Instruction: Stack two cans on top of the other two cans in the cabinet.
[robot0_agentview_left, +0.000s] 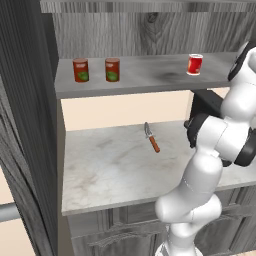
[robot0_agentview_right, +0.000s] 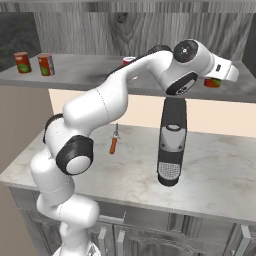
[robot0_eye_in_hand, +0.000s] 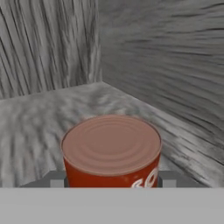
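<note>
I'm looking into the grey wood-grain cabinet (robot0_agentview_left: 30, 100), its shelf board (robot0_agentview_left: 150, 77) running across above the pale marble counter (robot0_agentview_left: 115, 170). The white arm (robot0_agentview_right: 100, 107) reaches up from the base and over the shelf toward its right end. A dark coffee machine (robot0_agentview_right: 171, 145) stands on the counter under the arm's wrist.

On the shelf's left part I see two red cans with green label patches (robot0_agentview_left: 80, 70) (robot0_agentview_left: 112, 69), upright, just beside each other but apart. Further right along the shelf stands a red can with a white lower band (robot0_agentview_left: 194, 64), well apart from that pair. At the far right end, near the cabinet's corner, sits a red can (robot0_eye_in_hand: 111, 151) with white lettering, upright on the board.

The gripper (robot0_eye_in_hand: 111, 179) sits at that can, grey finger parts showing at either side of its lower body. I cannot tell whether they press it.

An orange-handled knife (robot0_agentview_left: 151, 137) lies flat on the counter.
</note>
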